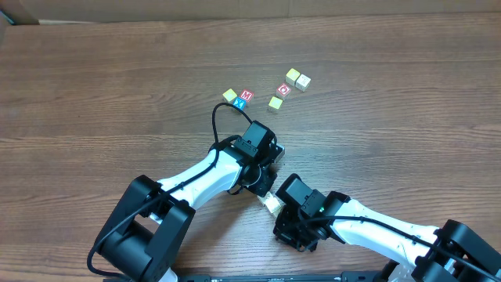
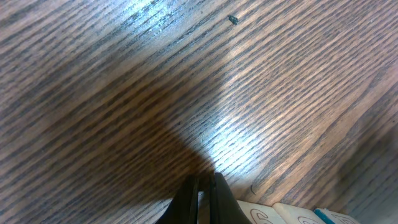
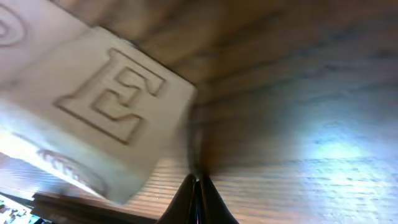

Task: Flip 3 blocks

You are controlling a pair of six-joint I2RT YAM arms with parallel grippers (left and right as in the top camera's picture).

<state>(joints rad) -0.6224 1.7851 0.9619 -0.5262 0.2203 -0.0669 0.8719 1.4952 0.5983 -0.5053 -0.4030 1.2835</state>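
Note:
A pale cream block (image 1: 272, 204) lies on the table between my two arms in the overhead view. In the right wrist view a cream block with an embossed "E" (image 3: 112, 93) fills the upper left, just left of my right gripper (image 3: 196, 179), whose jaws are shut with nothing between them. A second pale block (image 3: 12, 25) shows at the top left corner. My left gripper (image 2: 201, 180) is shut and empty over bare wood. Two cream blocks with dark curled drawings (image 2: 261, 214) (image 2: 305, 218) lie just right of its fingers.
Farther back on the table sit the red "M" cube (image 1: 246, 95), the blue "X" cube (image 1: 242, 103), the red "O" cube (image 1: 284, 89) and several yellowish or cream cubes (image 1: 229, 95) (image 1: 275, 103) (image 1: 292, 76) (image 1: 303, 81). A blue-edged cube (image 2: 323, 214) lies beside the cream ones.

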